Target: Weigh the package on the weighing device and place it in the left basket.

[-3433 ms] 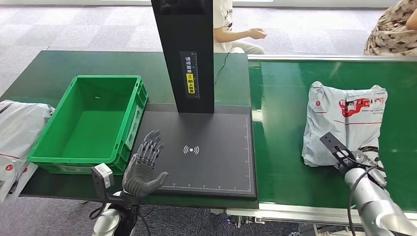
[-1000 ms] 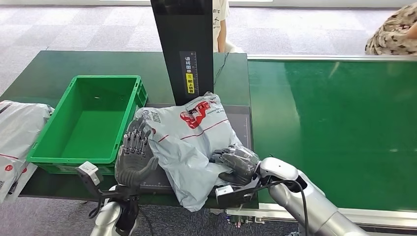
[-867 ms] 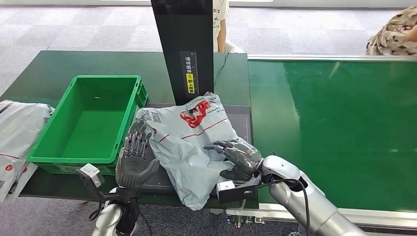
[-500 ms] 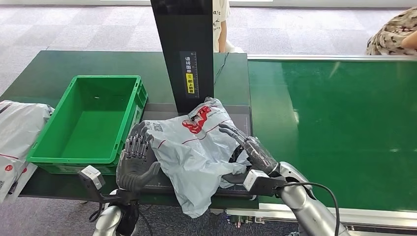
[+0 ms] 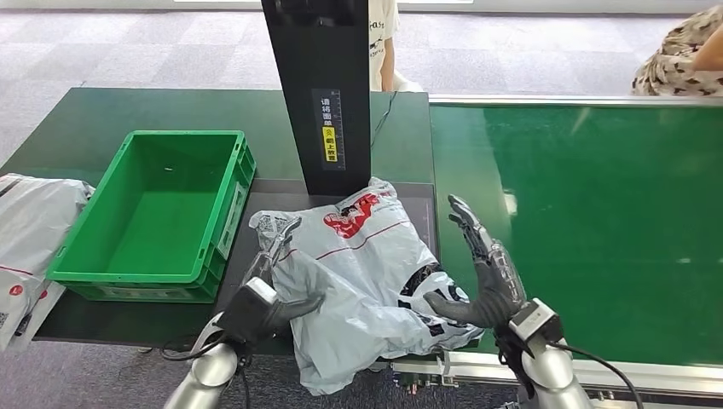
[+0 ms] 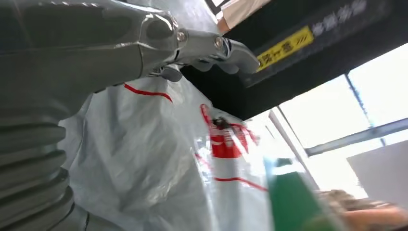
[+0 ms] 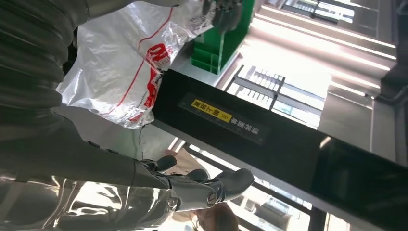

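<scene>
A: Where's the package (image 5: 367,273) sitting now?

B: One grey mailer with red print lies crumpled on the black weighing device (image 5: 341,209), with its near edge drooping over the table's near side. Half a second ago it was bunched more to the left; now it spreads further right and nearer.

A: And the right hand (image 5: 477,277)?

B: It has let go. Earlier its fingers lay across the bag; now the hand stands upright just right of the package, fingers spread and pointing away, palm facing left, with the thumb near the plastic. I cannot tell whether the thumb touches.

A: The left hand (image 5: 260,298)?

B: It has dropped lower and turned. Its fingers reach along the package's left edge, and the thumb lies against the bag's near left fold. Whether it truly pinches the plastic, I cannot tell.

A: What else is around?

B: One green basket (image 5: 102,268) stands left of the scale. A second grey parcel (image 5: 30,217) lies at the far left. The green conveyor belt (image 5: 597,213) runs on the right. Two people stand at the far side.
</scene>
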